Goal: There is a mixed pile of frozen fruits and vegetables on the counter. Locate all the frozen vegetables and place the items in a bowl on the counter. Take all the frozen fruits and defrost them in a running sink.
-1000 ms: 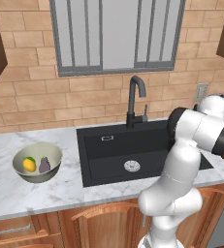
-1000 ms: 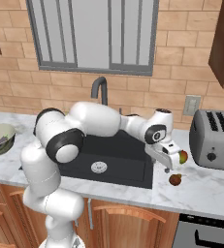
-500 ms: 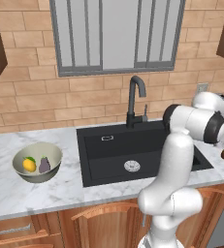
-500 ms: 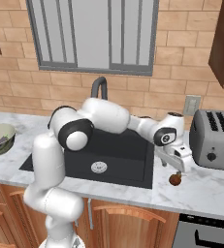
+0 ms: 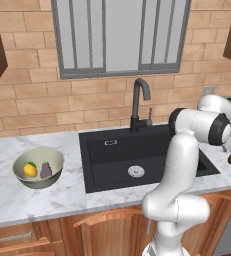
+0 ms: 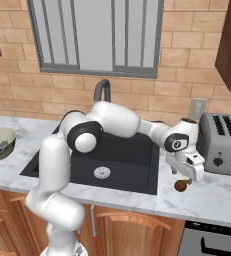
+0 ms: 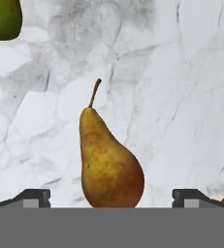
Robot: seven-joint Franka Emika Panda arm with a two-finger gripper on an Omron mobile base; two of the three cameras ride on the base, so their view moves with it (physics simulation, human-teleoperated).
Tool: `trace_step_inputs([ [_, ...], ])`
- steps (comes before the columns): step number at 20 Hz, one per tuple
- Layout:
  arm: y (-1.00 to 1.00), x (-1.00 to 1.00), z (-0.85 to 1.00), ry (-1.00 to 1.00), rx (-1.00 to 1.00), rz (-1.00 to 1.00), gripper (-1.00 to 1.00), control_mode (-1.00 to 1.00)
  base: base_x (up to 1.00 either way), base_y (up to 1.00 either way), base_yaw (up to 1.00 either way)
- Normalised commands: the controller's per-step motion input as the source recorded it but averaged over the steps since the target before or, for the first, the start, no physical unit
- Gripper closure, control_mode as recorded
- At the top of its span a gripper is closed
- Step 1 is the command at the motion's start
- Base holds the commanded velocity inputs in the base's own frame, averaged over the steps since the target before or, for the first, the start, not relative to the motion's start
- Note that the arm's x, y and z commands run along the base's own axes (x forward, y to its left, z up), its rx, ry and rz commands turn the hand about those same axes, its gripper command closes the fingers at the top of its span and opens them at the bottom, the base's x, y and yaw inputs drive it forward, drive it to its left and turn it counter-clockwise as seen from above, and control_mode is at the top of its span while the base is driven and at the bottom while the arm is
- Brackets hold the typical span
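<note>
Between the wide-open pincer (image 7: 111,196) tips, a brown-gold pear (image 7: 109,162) lies on the counter (image 7: 181,97), right of the sink (image 6: 122,165).
Likely hard, slick and light when frozen; grip across its fat belly, not the stem.

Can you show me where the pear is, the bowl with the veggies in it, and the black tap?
Brown-yellow pear with a thin stem (image 7: 111,169): hand view, on its fat belly.
Wide pale grey-green bowl (image 5: 53,158): left base view, on its right rim.
Tall black curved tap (image 5: 135,107): left base view, on its upright pipe.
</note>
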Motion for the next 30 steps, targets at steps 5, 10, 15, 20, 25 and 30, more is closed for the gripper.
trace_step_inputs([
  [5,0.00,-0.07,-0.27,0.00,0.01,-0.01,-1.00,-1.00,0.00,0.00,0.00],
  [10,0.00,-0.04,-0.29,0.00,0.01,-0.01,-1.00,-1.00,0.00,0.00,0.00],
  [15,0.00,0.00,-0.24,0.00,0.03,0.00,-1.00,-1.00,0.00,0.00,0.00],
  [20,0.05,0.00,-0.24,0.00,0.04,0.00,1.00,-1.00,0.00,0.00,0.00],
  [25,0.03,0.00,-0.01,-0.02,0.00,0.00,1.00,-1.00,0.00,0.00,0.00],
  [30,0.32,-0.03,0.35,-0.04,-0.06,0.00,1.00,-1.00,0.00,0.00,0.00],
])
